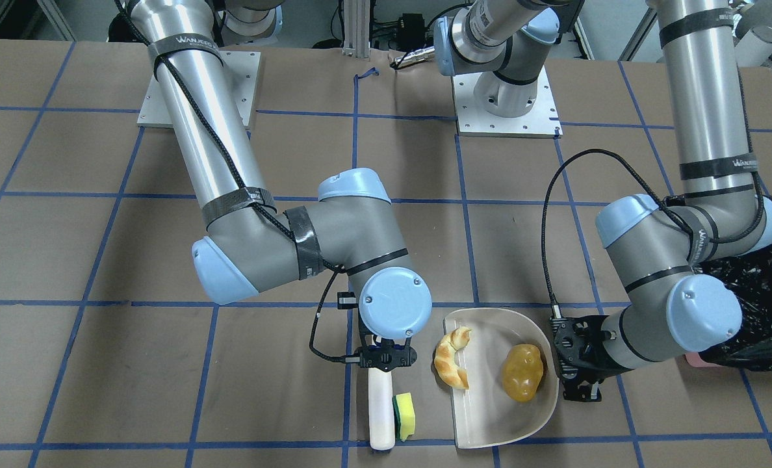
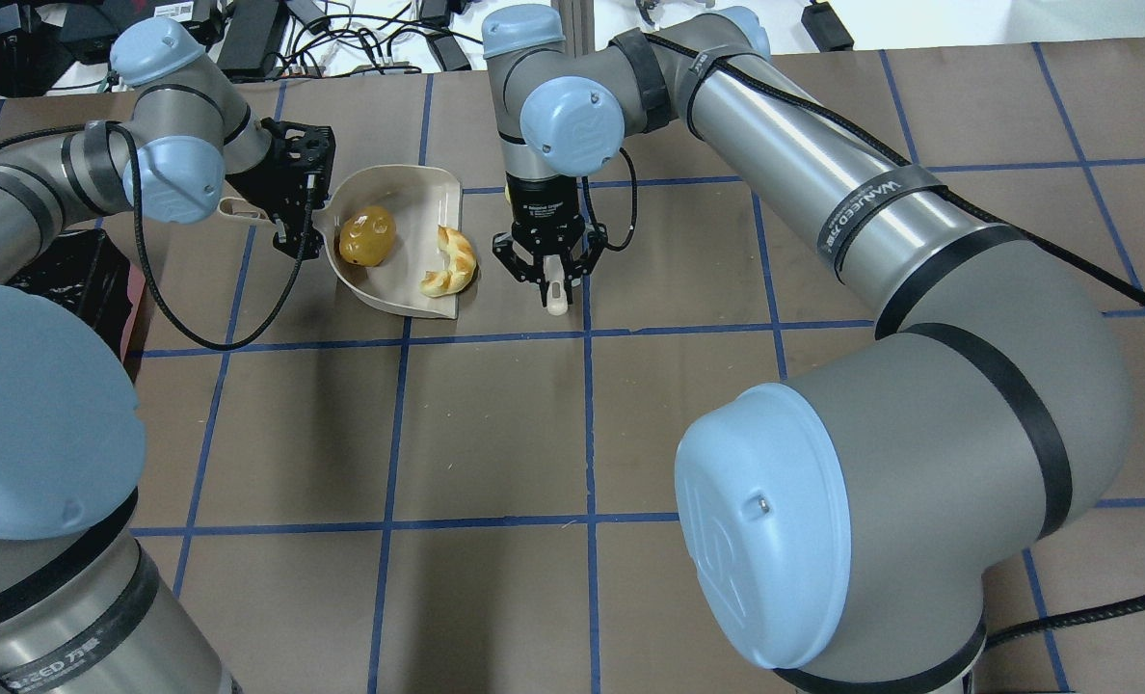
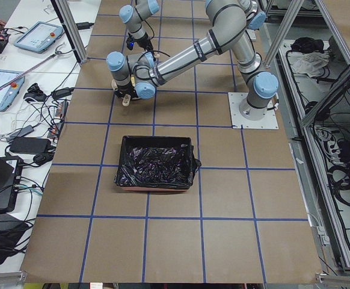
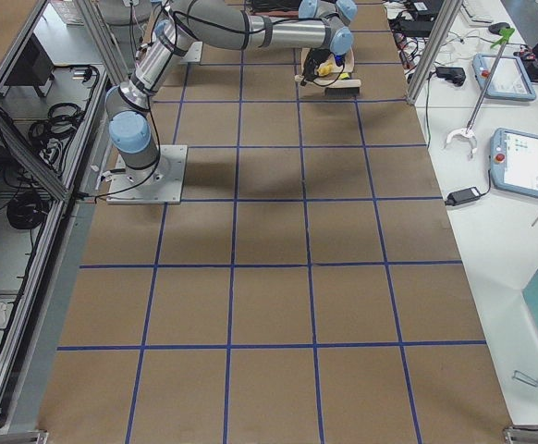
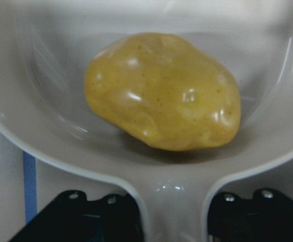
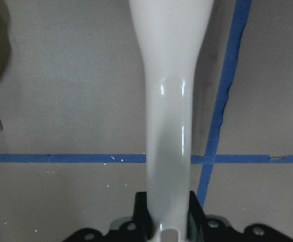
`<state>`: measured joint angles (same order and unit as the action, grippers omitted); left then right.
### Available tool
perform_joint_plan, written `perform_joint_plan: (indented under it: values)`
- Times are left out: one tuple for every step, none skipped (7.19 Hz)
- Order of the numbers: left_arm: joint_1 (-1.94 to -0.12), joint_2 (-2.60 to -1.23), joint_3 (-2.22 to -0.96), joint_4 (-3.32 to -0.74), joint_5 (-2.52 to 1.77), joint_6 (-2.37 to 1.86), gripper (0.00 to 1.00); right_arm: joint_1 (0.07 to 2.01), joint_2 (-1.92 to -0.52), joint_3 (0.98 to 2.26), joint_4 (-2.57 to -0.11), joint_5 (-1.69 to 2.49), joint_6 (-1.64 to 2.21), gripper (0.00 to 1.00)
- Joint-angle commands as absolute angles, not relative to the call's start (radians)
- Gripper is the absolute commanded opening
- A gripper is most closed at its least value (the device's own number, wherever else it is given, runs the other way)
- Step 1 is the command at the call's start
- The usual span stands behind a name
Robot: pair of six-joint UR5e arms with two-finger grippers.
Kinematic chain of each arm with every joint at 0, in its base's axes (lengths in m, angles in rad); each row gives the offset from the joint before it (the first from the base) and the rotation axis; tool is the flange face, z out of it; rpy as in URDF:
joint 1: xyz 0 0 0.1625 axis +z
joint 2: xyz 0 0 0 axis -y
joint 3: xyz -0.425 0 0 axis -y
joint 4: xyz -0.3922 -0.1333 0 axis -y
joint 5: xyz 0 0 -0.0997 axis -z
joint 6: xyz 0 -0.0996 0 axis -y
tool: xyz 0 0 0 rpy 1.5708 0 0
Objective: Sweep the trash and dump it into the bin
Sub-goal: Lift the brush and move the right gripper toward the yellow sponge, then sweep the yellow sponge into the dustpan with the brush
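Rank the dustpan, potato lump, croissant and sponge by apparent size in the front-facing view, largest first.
1. dustpan
2. potato lump and croissant: too close to rank; similar length, the lump bulkier
3. sponge

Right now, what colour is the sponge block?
The sponge is yellow and green, clearest in the front-facing view.

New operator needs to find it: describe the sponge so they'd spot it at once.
On the brown gridded table, find the beige dustpan. Between it and the white brush in the right gripper lies the sponge. Unlike the croissant and potato, it is a yellow-and-green block outside the dustpan.
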<state>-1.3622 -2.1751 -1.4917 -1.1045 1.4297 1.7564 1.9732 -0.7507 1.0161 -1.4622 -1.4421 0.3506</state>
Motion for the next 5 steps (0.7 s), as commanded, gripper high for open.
perform_joint_plan:
  values:
    - [-1.362, -2.175, -1.493, -1.104, 1.43, 1.756, 0.0, 2.003, -0.749, 1.017, -1.463, -1.417, 0.391, 0.0]
    - [-1.362, -2.175, -1.493, -1.104, 1.43, 1.756, 0.0, 2.017, -0.743, 1.017, -1.468, -1.405, 0.409, 0.0]
    - [-1.362, -2.174, -1.491, -1.104, 1.43, 1.756, 0.0, 2.029, -0.738, 1.017, -1.474, -1.405, 0.422, 0.0]
    - [-1.362, -2.174, -1.491, -1.104, 1.43, 1.756, 0.0, 2.036, -0.738, 1.017, -1.485, -1.394, 0.428, 0.0]
    - [-1.362, -2.174, -1.491, -1.104, 1.43, 1.756, 0.0, 2.051, -0.733, 1.017, -1.499, -1.366, 0.448, 0.0]
